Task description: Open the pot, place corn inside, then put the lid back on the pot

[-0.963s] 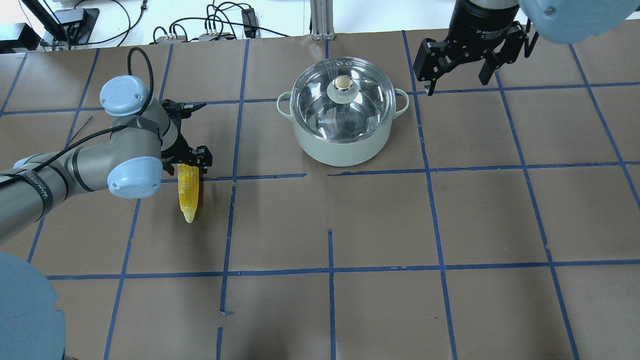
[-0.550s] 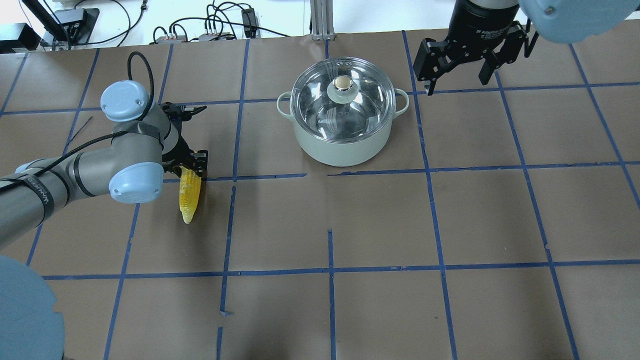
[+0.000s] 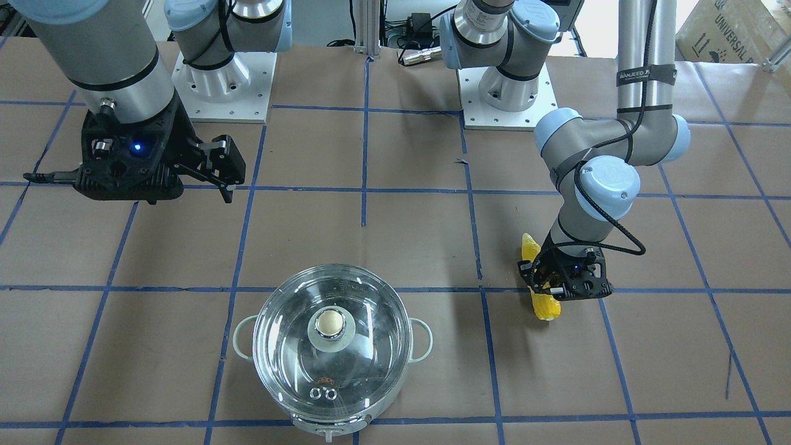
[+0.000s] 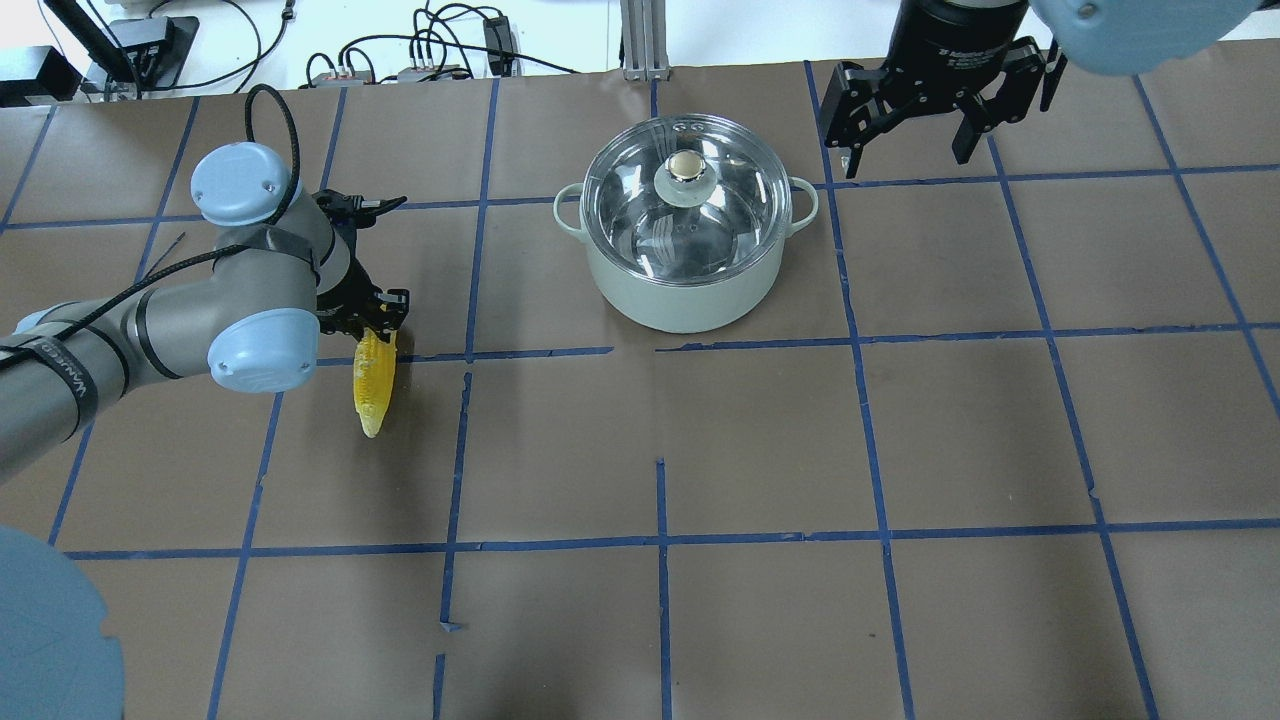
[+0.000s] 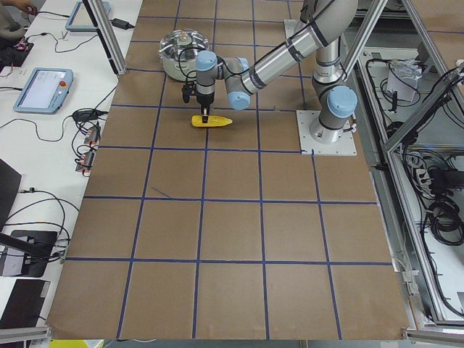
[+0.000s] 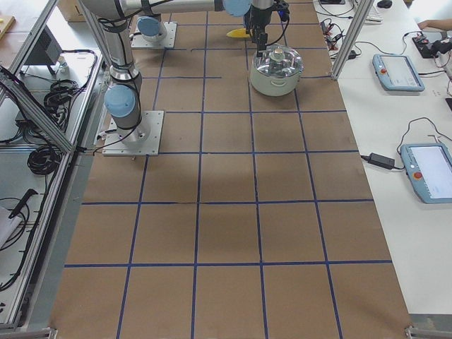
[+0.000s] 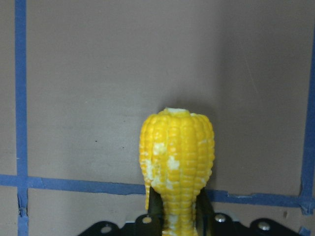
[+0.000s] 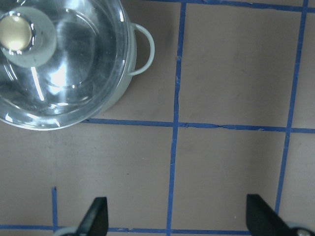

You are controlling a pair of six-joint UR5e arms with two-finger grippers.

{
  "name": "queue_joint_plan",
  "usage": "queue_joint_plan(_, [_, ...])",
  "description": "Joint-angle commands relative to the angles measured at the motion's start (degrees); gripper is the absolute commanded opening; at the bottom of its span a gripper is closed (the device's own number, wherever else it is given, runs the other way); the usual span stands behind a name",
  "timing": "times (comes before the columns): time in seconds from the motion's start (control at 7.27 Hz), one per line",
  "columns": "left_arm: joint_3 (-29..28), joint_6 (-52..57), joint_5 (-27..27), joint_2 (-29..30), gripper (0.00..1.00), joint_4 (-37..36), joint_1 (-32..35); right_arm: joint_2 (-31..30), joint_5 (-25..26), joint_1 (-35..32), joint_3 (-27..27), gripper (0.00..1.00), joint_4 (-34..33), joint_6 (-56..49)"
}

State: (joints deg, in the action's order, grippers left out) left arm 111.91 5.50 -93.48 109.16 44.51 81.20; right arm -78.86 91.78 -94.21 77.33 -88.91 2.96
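Note:
The pot [image 4: 690,295], pale-walled with loop handles, stands at the table's far middle with the glass lid [image 4: 640,205] on it. It also shows in the front view [image 3: 424,341] and the right wrist view [image 8: 143,49]. The yellow corn [image 4: 371,385] lies level, low over the table at the left. My left gripper [image 4: 378,325] is shut on the corn's middle; the left wrist view shows the corn [image 7: 177,152] between the fingers [image 7: 155,211]. My right gripper [image 4: 905,150] is open and empty, hovering right of the pot and behind it. The right wrist view shows its gap [image 8: 179,219].
Brown paper with a blue tape grid covers the table [image 4: 760,440]. Cables and boxes [image 4: 430,55] lie beyond the far edge. The two arm bases [image 3: 507,93] stand on the robot's side.
My left gripper, shut on the corn, has shifted slightly left and away from the robot. My right gripper has moved a little toward the far edge, still open.

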Motion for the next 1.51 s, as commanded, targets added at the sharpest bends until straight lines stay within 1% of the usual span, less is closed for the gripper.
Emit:
queue_joint_plan(0.0, [-3.8, -0.2, -0.1, -2.1, 0.17, 7.5, 0.1, 10.2, 0.4, -5.0, -12.1, 1.00, 0.8, 8.5])
queue_joint_plan(0.14, [-6.9, -1.2, -0.1, -3.1, 0.17, 12.8, 0.1, 15.4, 0.2, -7.7, -16.8, 1.00, 1.2, 8.5])
queue_joint_plan(0.28, [-10.6, -2.4, -0.1, -4.0, 0.17, 18.6, 0.2, 18.4, -0.1, -8.7, -18.2, 1.00, -0.3, 11.0])
queue_joint_plan(0.41, [-14.6, -3.6, -0.1, -5.3, 0.17, 24.1, 0.8, 19.9, -0.1, -9.7, -18.2, 1.00, -3.3, 13.8])
queue_joint_plan(0.69, [-21.2, -4.3, 0.0, -6.1, 0.17, 32.4, 1.0, 21.2, -0.1, -10.5, -17.2, 1.00, -4.0, 14.1])
queue_joint_plan(0.83, [-22.7, -4.7, 0.0, -6.6, 0.17, 33.8, 1.3, 22.4, -0.2, -10.5, -17.6, 1.00, -4.9, 14.7])
queue_joint_plan(0.96, [-23.0, -6.5, 0.0, -6.9, 0.17, 34.0, 1.5, 23.2, -0.1, -11.0, -17.7, 1.00, -6.8, 16.3])
queue_joint_plan(1.1, [-23.0, -8.5, 0.1, -6.9, 0.17, 34.0, 2.5, 23.7, -0.1, -11.6, -17.5, 1.00, -6.9, 16.5])
queue_joint_plan(1.38, [-23.0, -15.7, 0.1, -6.2, 0.17, 33.4, 5.8, 24.4, -0.1, -11.7, -17.6, 1.00, -7.7, 16.9])
